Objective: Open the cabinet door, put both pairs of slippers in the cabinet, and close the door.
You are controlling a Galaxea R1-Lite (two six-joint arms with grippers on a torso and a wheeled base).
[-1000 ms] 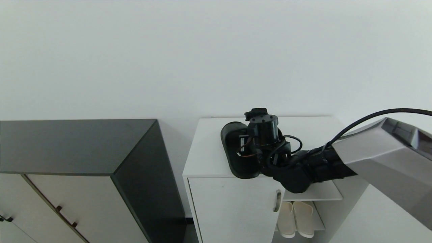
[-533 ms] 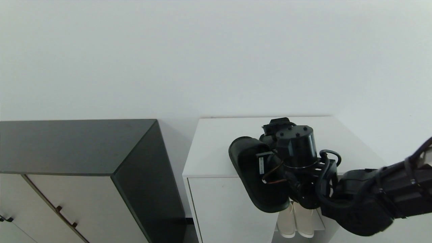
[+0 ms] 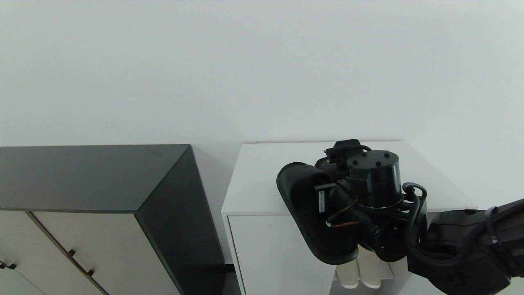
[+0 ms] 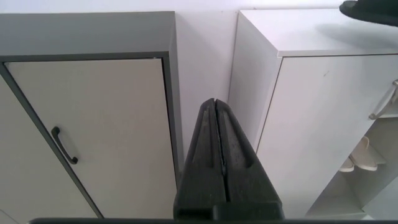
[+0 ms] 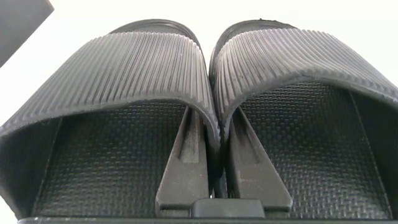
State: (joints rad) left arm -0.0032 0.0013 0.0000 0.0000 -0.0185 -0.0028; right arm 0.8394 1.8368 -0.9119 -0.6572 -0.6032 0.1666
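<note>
White wall behind, white cabinet against it, dark cabinet to its left. Against a second ago: black slippers no longer flat on the cabinet top, carried forward and tilted out over the front edge, now covering part of the door; right arm nearer the camera. Right gripper clamped on the pair, one finger inside each slipper, the two inner strap edges pinched between. From the left wrist: left gripper pressed together on nothing, facing the gap between the cabinets; door handle and pale slippers on a low shelf past it.
</note>
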